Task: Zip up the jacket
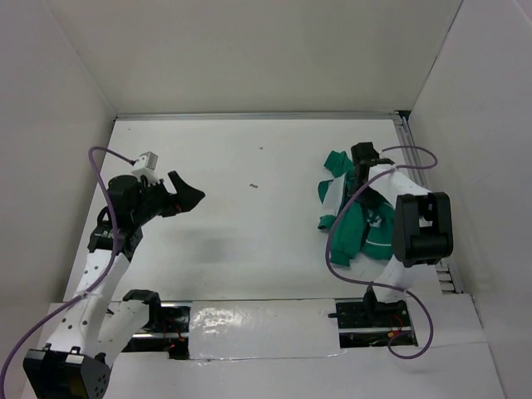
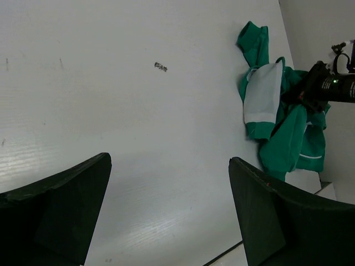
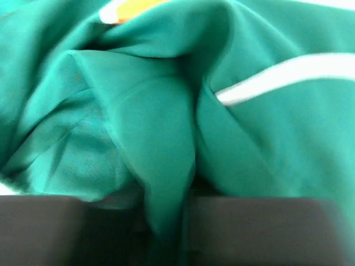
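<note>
Starting with the top external view, the jacket lies crumpled at the right side of the white worktop. It is well apart from the left fingers, which hang over the left half. The right arm reaches across the garment and covers much of it. The right fingers show only as a dark shape at the jacket's far part, and from here I cannot tell how they stand. White walls close in the worktop on three sides, a small dark speck lies near its middle, and purple cables loop from both arms. From the left wrist, the left fingers are spread wide with only bare worktop between them. The jacket sits far off at the upper right with a patch of white lining turned up, and the right arm's black tip meets the green folds from the right side. Sleeves and front are too bunched to sort out. From the right wrist, green fabric fills nearly everything. A white piping stripe crosses the upper right, and a sliver of the orange patch is cut off at the top edge. A fold drops between the right fingers, a blurred dark band along the bottom, which are closed on it.
</note>
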You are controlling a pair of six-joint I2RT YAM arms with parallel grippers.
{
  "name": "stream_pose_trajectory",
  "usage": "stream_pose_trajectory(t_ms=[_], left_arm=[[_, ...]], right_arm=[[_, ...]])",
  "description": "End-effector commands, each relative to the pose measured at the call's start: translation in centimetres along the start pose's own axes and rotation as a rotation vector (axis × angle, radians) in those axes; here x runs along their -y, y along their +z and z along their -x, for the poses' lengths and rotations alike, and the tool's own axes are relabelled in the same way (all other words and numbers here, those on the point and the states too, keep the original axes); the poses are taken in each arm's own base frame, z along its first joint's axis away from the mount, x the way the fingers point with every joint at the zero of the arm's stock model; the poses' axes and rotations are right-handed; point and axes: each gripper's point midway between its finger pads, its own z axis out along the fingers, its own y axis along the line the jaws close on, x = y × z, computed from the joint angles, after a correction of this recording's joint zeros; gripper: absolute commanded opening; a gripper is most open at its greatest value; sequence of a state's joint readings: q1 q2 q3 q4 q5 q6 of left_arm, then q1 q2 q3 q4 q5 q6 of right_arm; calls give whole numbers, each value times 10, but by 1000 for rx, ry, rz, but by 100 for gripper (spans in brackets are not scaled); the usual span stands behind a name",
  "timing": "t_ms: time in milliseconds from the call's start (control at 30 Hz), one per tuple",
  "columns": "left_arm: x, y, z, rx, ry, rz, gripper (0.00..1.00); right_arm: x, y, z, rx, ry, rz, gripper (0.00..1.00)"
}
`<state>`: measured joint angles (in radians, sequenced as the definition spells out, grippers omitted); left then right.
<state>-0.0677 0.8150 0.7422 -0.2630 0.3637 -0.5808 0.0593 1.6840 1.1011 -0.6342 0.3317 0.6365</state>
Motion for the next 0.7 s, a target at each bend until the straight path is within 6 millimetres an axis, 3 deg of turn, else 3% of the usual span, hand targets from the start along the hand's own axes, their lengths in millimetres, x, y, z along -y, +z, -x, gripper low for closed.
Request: stream_pose_trajectory(t_ms=[0,33,100,133,167,233,267,300,333,433,500,567,600,633,667], left_arm=[[8,-8,16,70,22,-16,99],[8,-8,15,72,26,-19,99],[12,-11,17,82,31,-35,99],[12,-11,16,82,29,-35,99],[13,-12,17,86,29,-39,99],[12,-13,16,87,20,-32,99],[11,-13,15,86,12,-28,99],[9,-13,15,90,5,-20,99],[9,-12,15,89,2,-16,99],[1,-9,12,74,-28,23,99],[-3,-8,12,71,-43,45,99],[-7,-8,12,70,-62,70,99],[-10,-8,13,79,-81,95,99],[-12,-9,14,82,-94,109,99],[-15,-9,11,76,-121,130,99]], right_arm=[[-80,-46,52,134,-97,333,12],[-112,-79,66,178,-136,492,0],[-153,-144,76,287,-260,682,0],[-177,-198,91,360,-303,813,0],[-183,-199,79,355,-368,816,0],[-224,-313,85,461,-486,1067,0],[-233,-337,80,486,-533,1120,0],[-242,-366,62,484,-587,1190,0],[-247,-408,58,510,-617,1307,0],[-238,-466,40,519,-643,1505,0],[-226,-469,37,551,-615,1536,0],[-221,-447,45,562,-537,1461,0],[-216,-410,41,516,-516,1386,1],[-215,-361,32,434,-472,1288,10],[-209,-338,29,402,-448,1240,13]])
